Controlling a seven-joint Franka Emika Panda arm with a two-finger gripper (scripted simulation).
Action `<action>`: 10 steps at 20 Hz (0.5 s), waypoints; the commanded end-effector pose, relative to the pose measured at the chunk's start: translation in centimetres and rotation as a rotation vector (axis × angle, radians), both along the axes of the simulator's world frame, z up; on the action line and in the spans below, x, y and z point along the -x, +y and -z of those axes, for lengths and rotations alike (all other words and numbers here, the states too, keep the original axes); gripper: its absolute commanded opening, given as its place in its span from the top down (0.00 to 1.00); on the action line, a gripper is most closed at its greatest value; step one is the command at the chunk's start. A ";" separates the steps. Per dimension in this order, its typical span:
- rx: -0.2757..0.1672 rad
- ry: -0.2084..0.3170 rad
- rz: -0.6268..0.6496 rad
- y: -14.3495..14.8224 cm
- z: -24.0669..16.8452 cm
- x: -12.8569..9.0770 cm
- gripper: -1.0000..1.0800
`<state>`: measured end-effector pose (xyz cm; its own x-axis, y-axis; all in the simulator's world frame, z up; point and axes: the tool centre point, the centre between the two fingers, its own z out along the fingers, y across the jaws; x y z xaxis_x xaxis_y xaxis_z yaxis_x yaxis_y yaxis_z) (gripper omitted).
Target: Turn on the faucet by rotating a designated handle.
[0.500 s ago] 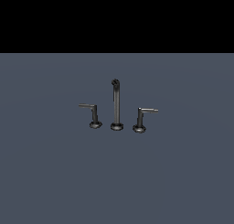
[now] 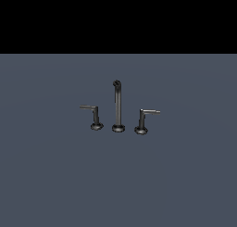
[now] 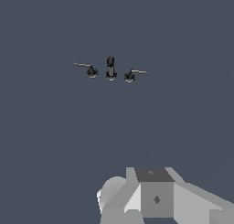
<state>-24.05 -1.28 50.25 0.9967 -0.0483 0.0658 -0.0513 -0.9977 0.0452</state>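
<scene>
The faucet is a small dark three-piece set standing on the flat grey surface (image 2: 55, 175). Its tall thin spout (image 2: 118, 105) with a hooked top stands in the middle. The handle (image 2: 96, 115), with its arm jutting to the exterior view's left, stands to the spout's left on a round base. The mirror-image handle (image 2: 141, 119) stands to the spout's right. In the wrist view the spout (image 3: 110, 68), the handle (image 3: 87, 67) and the other handle (image 3: 133, 74) show small and far off. No gripper fingers show in either view.
A light grey blocky part of the robot (image 3: 155, 198) fills the near edge of the wrist view. The grey surface ends at a black background (image 2: 118, 17) behind the faucet.
</scene>
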 end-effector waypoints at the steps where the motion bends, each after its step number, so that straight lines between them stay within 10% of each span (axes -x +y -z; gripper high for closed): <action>1: 0.007 -0.005 -0.001 -0.1 -0.2 0.0 1.00; 10: -0.037 0.004 0.035 0.5 0.5 -1.5 1.00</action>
